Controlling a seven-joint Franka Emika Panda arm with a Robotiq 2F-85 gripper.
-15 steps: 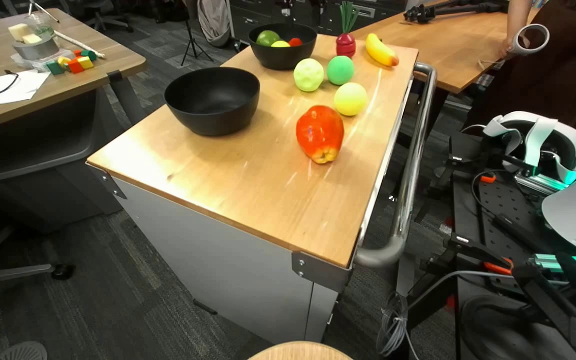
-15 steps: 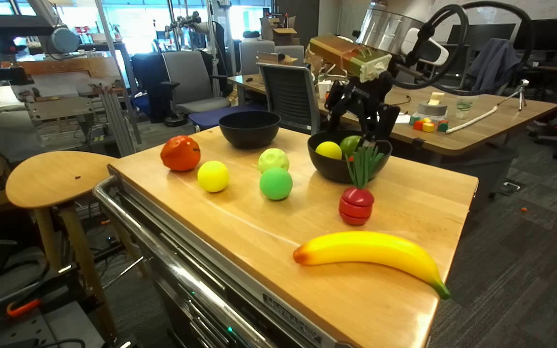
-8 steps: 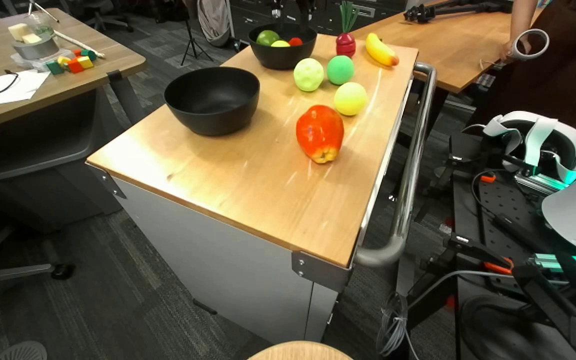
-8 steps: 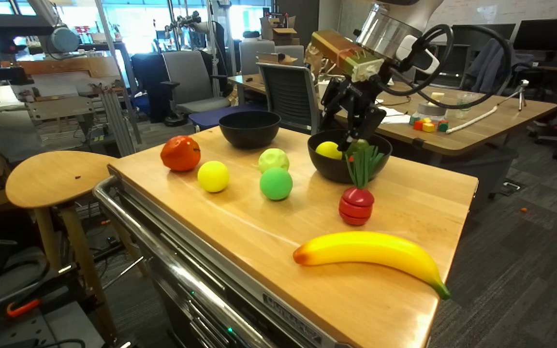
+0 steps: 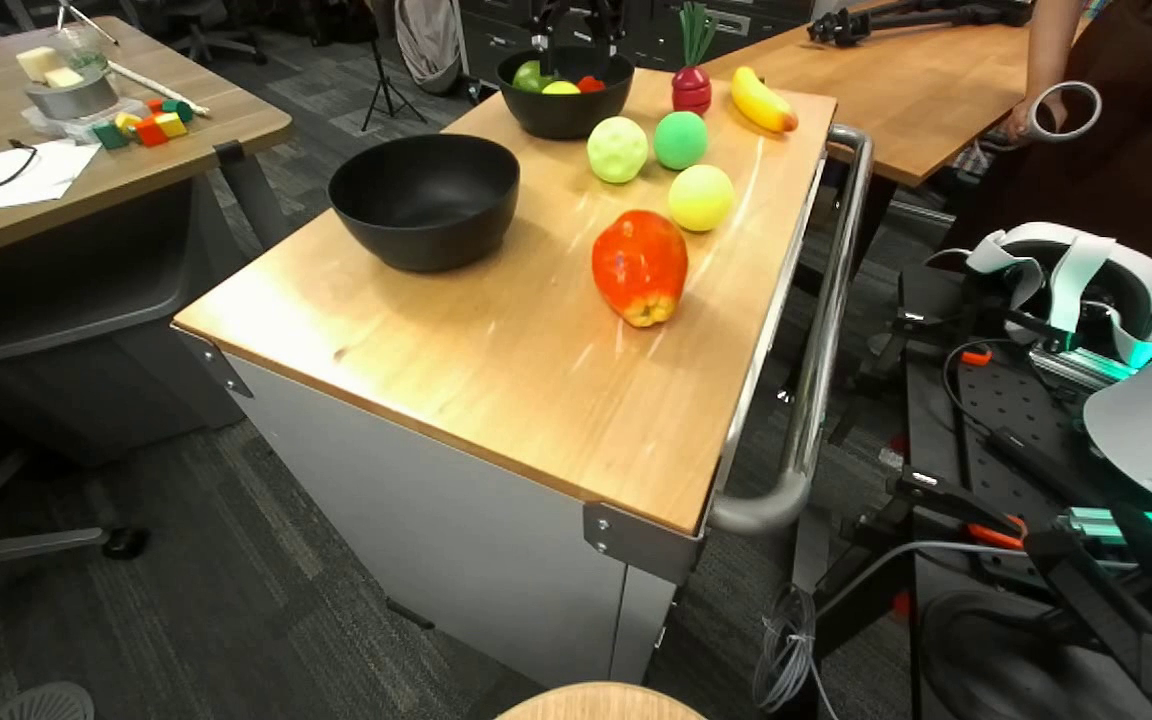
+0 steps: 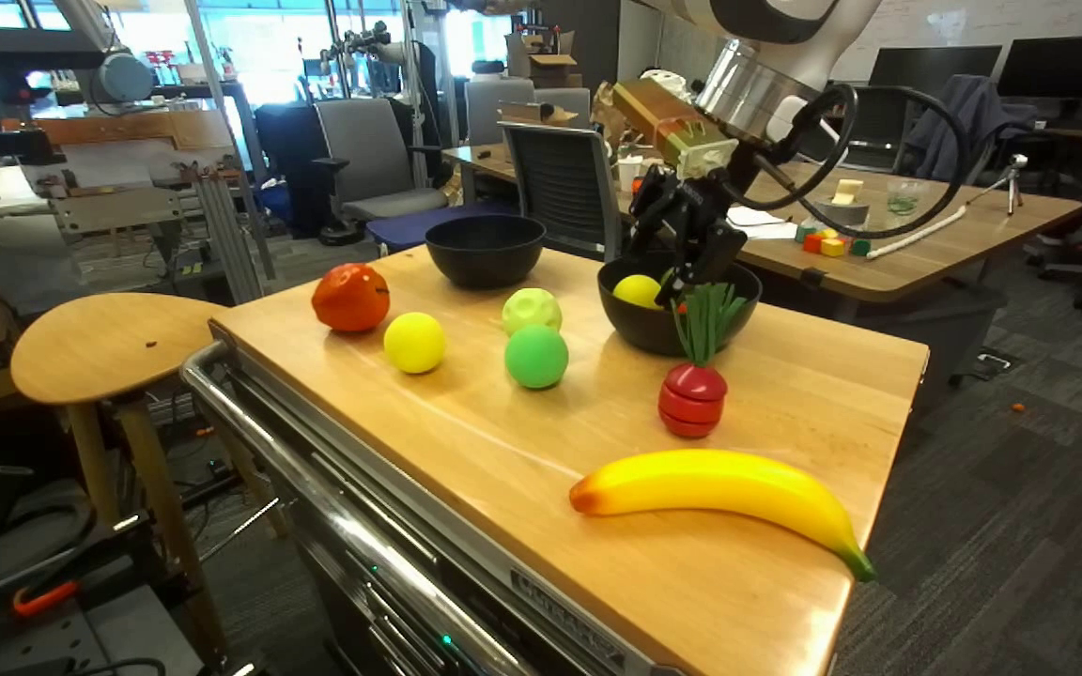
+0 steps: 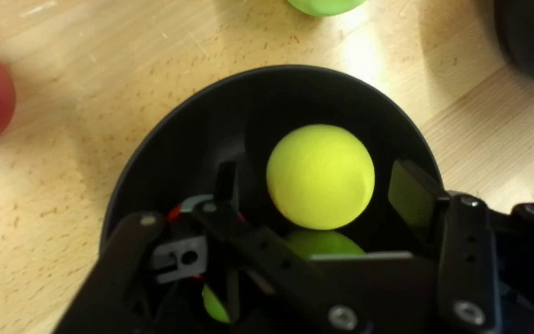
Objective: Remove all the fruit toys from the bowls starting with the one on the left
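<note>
we look across a room with grey carpet (image 5: 236, 550), an office chair (image 6: 564, 174) and a desk (image 5: 226, 120), and in it stands a pale wooden surface (image 6: 466, 422) with a shiny metal rail (image 5: 816, 370) along one side. on it we see two black bowls, a lone bowl (image 6: 485, 258) and the fruit bowl (image 6: 640, 329). around them lie a yellow banana (image 6: 719, 483), a red-orange fruit (image 6: 351, 298), a red toy (image 6: 691, 399) topped with upright green leaves, a green ball (image 6: 536, 357), a pale green dimpled ball (image 6: 532, 308) and a second yellow ball (image 6: 414, 343). inside the fruit bowl we make out the yellow ball (image 7: 320, 176), smooth and round, bright yellow with a faint greenish cast in the wrist view; a green toy (image 5: 526, 78), partly hidden; and a red piece (image 5: 591, 84), of which only a little shows. in both exterior views the claw (image 7: 317, 185) has come lower than we saw it a second ago, and one of its fingers (image 6: 682, 280) now covers part of the green toy, which showed more fully half a second before. the toys on the surface have kept their places. in the wrist view the yellow ball lies between the two fingers, with a gap on either side of it. the claw is spread wide and has hold of nothing; how deep its fingertips reach beside the ball we cannot tell.
</note>
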